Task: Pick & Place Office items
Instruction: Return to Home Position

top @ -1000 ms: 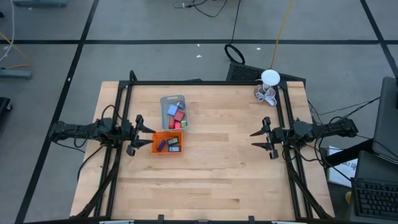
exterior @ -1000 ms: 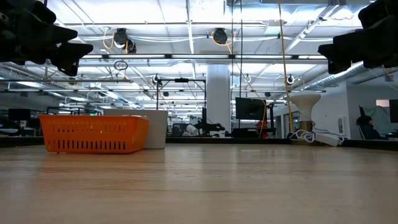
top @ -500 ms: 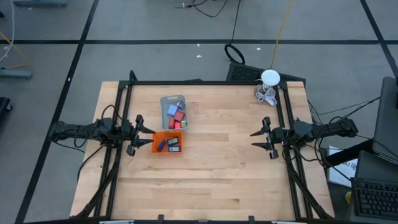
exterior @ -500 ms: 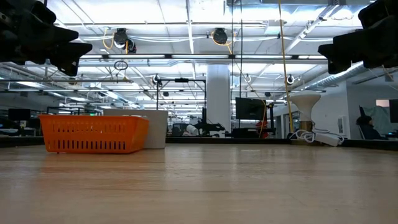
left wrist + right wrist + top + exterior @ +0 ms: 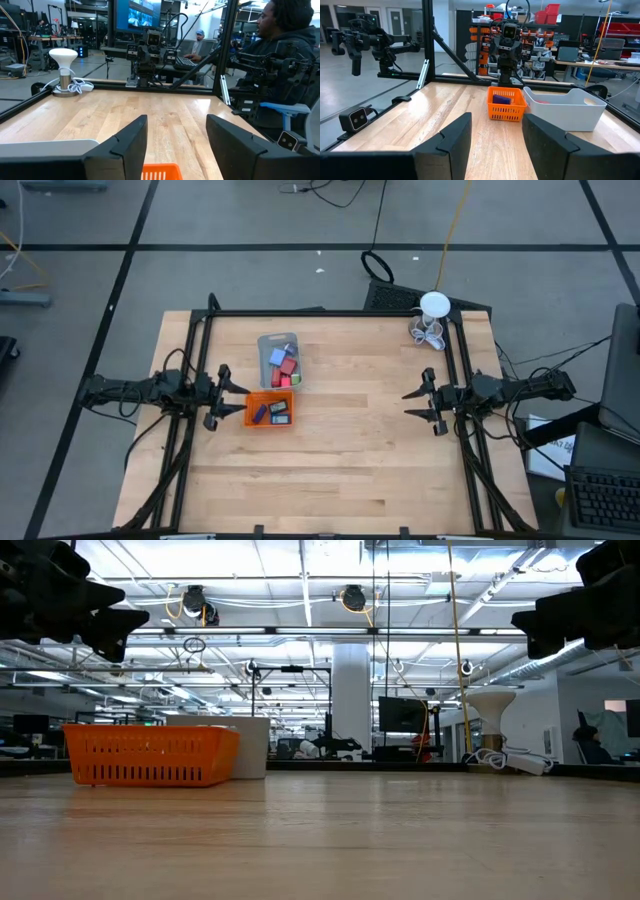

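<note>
The office items lie in two trays at the table's left middle. Blue, red and pink pieces [image 5: 284,366] are in the grey tray [image 5: 266,344]. Blue, black and green pieces [image 5: 270,412] are in the orange tray [image 5: 249,420], which stands just nearer than the grey one. My left gripper [image 5: 238,397] hangs level and open just left of the orange tray [image 5: 160,172], above table height, with nothing between its fingers. My right gripper [image 5: 410,404] hangs open at the table's right side and faces both trays [image 5: 506,104] from far off.
A white round lamp with a looped cord [image 5: 430,320] stands at the far right corner. Black frame rails [image 5: 200,380] run along both sides and the far edge. The wide middle and near part of the wooden table [image 5: 340,470] is bare. A person [image 5: 285,50] sits beyond the right side.
</note>
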### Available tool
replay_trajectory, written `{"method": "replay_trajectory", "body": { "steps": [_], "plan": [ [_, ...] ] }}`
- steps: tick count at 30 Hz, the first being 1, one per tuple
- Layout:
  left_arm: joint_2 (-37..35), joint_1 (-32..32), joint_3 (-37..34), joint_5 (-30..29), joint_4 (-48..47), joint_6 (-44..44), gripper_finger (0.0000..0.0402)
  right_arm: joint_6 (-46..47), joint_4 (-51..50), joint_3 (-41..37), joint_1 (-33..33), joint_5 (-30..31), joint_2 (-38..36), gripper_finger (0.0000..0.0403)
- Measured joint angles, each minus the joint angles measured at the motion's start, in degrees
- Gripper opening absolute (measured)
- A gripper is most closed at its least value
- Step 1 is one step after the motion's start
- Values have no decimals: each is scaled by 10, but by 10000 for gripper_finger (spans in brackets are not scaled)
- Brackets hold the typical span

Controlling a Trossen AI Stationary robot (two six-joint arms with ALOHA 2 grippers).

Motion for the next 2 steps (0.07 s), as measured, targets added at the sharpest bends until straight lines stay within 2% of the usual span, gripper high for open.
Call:
{"method": "replay_trajectory", "body": {
  "steps": [2],
  "plan": [
    [0,0,0,0,0,0,209,0,0,0,0,0,0,165]
  ]
}}
